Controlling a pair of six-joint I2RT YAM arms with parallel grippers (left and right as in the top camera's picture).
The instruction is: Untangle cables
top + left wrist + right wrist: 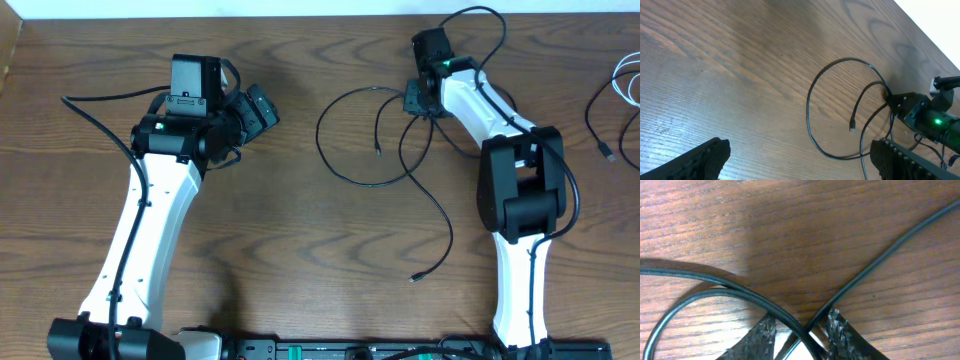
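Item: black cable (pixel 808 110), one thin cord in a loose loop on the worktop (pixel 300 250), right of centre toward the back edge, its tail trailing to a plug tip (pixel 415 278) nearer the front edge. We judge it light, limp and springy, best pinched where two strands cross rather than at a plug. Right gripper (pixel 802 330): jaws partly closed astride that crossing; we cannot tell whether they pinch it. Left gripper (pixel 258 108): jaws wide apart, empty, well clear of the loop. White cable (pixel 628 85): at the right edge, apart.
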